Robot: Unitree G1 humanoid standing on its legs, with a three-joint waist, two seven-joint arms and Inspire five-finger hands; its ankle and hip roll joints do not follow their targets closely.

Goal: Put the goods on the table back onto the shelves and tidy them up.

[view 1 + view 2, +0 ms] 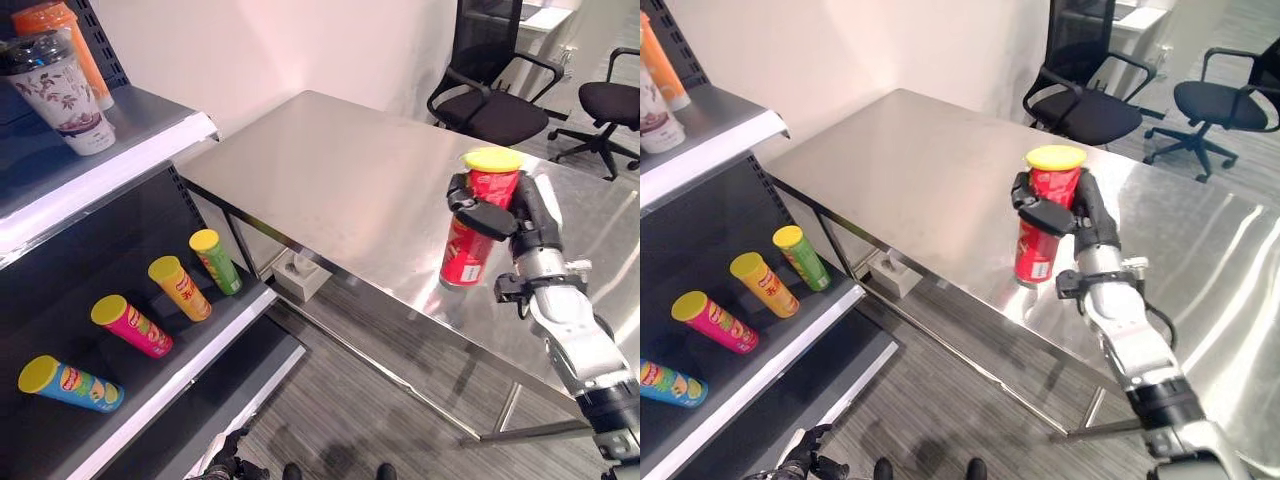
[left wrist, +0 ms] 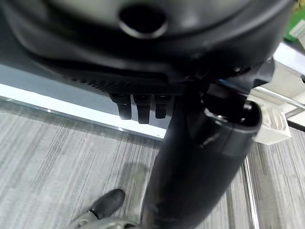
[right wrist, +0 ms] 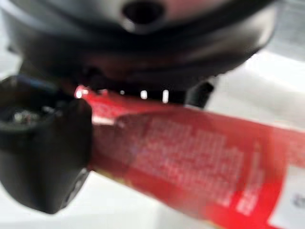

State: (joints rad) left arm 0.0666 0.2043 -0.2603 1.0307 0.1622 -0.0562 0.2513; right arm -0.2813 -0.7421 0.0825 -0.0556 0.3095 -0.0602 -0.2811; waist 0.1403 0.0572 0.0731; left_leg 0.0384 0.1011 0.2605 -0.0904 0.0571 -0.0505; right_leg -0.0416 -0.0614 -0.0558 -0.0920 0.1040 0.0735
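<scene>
Right hand [image 1: 500,212], at the frame's right, is curled around the red can [image 1: 478,228] over the table [image 1: 330,170], so pickup looks done; next, carry it left to the shelf [image 1: 170,330] beside the other cans.

- Right hand [image 1: 530,215]: we list a matt black shell with segmented dark fingers [image 1: 468,195] and a blocky black thumb [image 1: 490,222].
- Right arm [image 1: 572,340]: we list smooth, rounded silver-grey casing. It narrows to stacked metal rings at the wrist, where a small black bracket juts sideways. A black collar caps the casing at the end away from the hand.
- Left hand [image 2: 143,28]: we list a glossy black housing, seen from close up. It has one round recess and a finely textured strip along its edge.
</scene>
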